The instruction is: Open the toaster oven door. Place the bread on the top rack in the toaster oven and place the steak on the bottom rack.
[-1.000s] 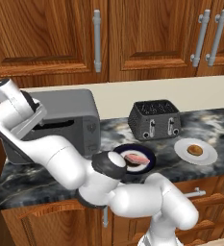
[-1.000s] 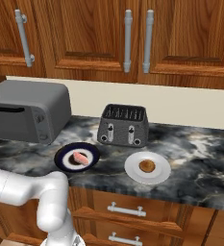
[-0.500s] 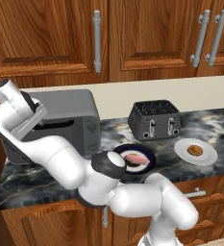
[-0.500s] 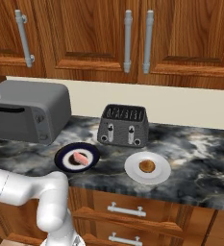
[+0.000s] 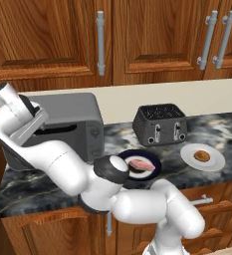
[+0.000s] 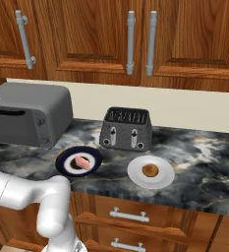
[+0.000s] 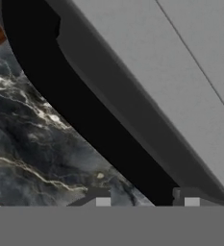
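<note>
The toaster oven (image 5: 70,122) stands at the counter's left, and its dark door (image 6: 13,127) looks closed. My wrist (image 5: 18,107) hangs at the oven's upper left front. In the hand view my gripper (image 7: 147,202) is open; a grey oven panel (image 7: 180,72) and a black band (image 7: 84,110) along its edge run down between the fingertips. Whether they touch it I cannot tell. The steak (image 5: 140,164) lies on a dark plate (image 6: 67,165). The bread (image 5: 202,156) sits on a white plate (image 6: 135,177). Both racks are hidden.
A black four-slot toaster (image 5: 160,123) stands behind the plates. Marble counter (image 7: 27,144) lies below the hand. Wooden wall cabinets (image 5: 137,35) hang above, and drawers (image 6: 130,216) run under the counter's front edge.
</note>
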